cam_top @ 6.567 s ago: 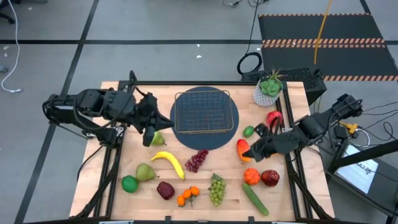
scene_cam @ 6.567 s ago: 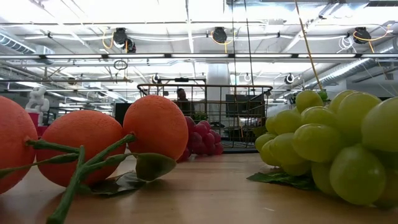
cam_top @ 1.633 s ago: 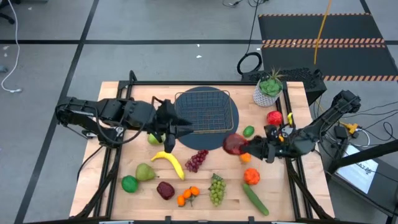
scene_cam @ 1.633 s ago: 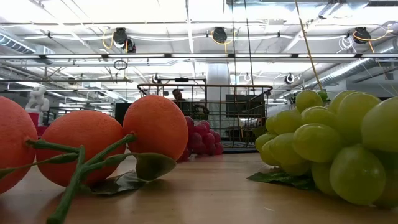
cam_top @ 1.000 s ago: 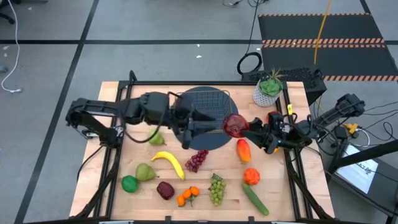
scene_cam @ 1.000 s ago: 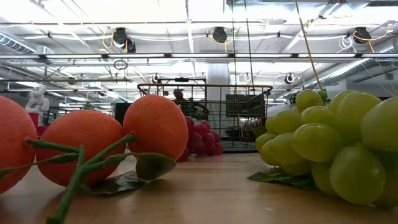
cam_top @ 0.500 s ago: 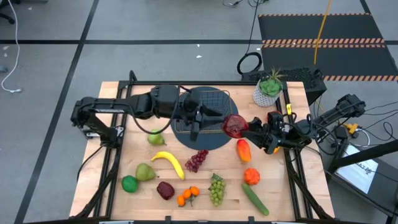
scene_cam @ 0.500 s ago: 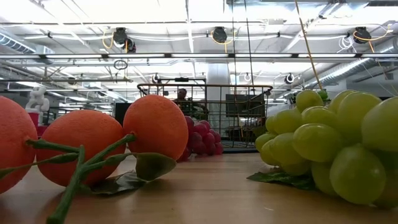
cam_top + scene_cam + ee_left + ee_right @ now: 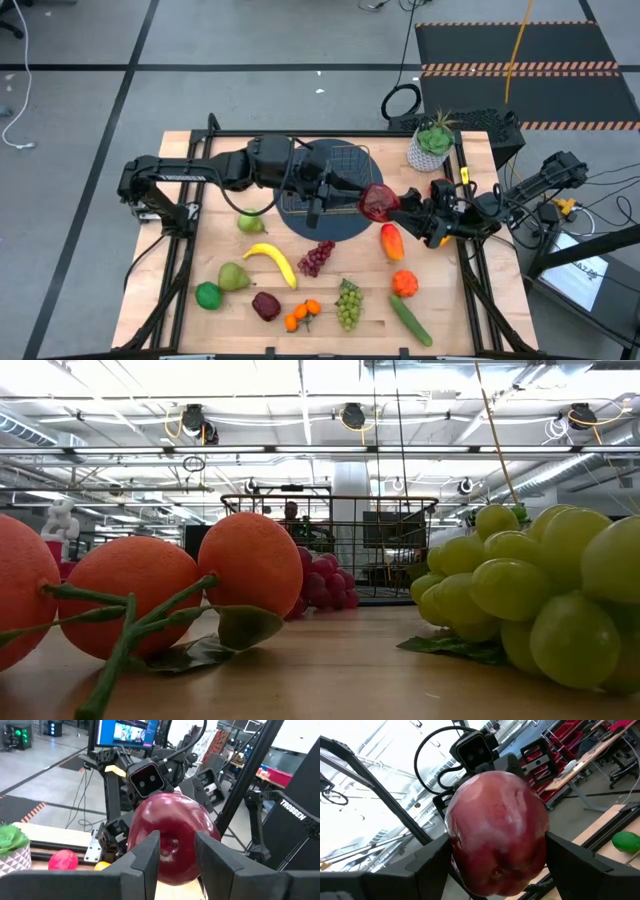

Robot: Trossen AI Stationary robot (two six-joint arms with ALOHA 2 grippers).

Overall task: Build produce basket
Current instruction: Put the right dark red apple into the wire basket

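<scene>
In your high view, mid-frame, the right gripper (image 9: 392, 206) grasps a red apple (image 9: 377, 201) beside the basket (image 9: 330, 176); the left gripper (image 9: 345, 190) meets it, fingers spread. Your left wrist view, right edge, reads "TROSSEN" (image 9: 293, 810)

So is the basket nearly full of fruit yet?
Not yet. The basket looks empty. Right now the right gripper holds a red apple beside the basket, and the left gripper is closing in on it. The banana, grapes, oranges and the other fruit lie on the table.
</scene>
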